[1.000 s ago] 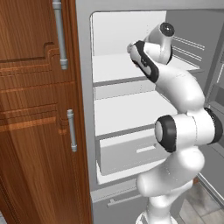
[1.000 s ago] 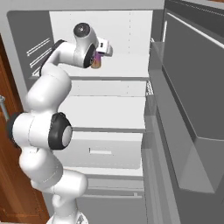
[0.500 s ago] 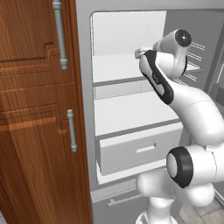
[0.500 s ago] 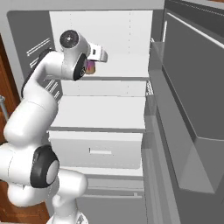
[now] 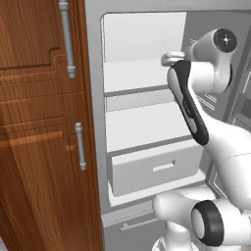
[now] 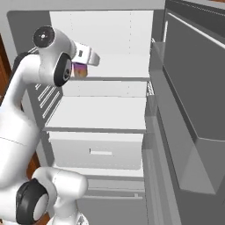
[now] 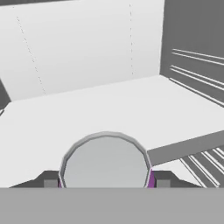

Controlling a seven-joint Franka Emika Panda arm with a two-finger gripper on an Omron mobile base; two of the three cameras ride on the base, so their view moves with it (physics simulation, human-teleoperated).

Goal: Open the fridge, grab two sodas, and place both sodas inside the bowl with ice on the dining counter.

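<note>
The fridge stands open, its white shelves and drawer showing. My gripper is shut on a soda, a small can that is purple above orange-brown. It hangs in front of the upper shelf. In the hand view the can's grey top sits between my dark fingertips. From the left base view my hand peeks out behind the forearm, which hides the can. The bowl and the dining counter are out of view.
The open fridge door with its dark bins stands close on the right. A brown wooden cabinet with steel handles flanks the fridge on the left. A white drawer sits under the lower shelf.
My arm has drawn back from the upper shelf with the soda in the gripper, shifting left and slightly down in the right base view. The grip has stayed the same.
</note>
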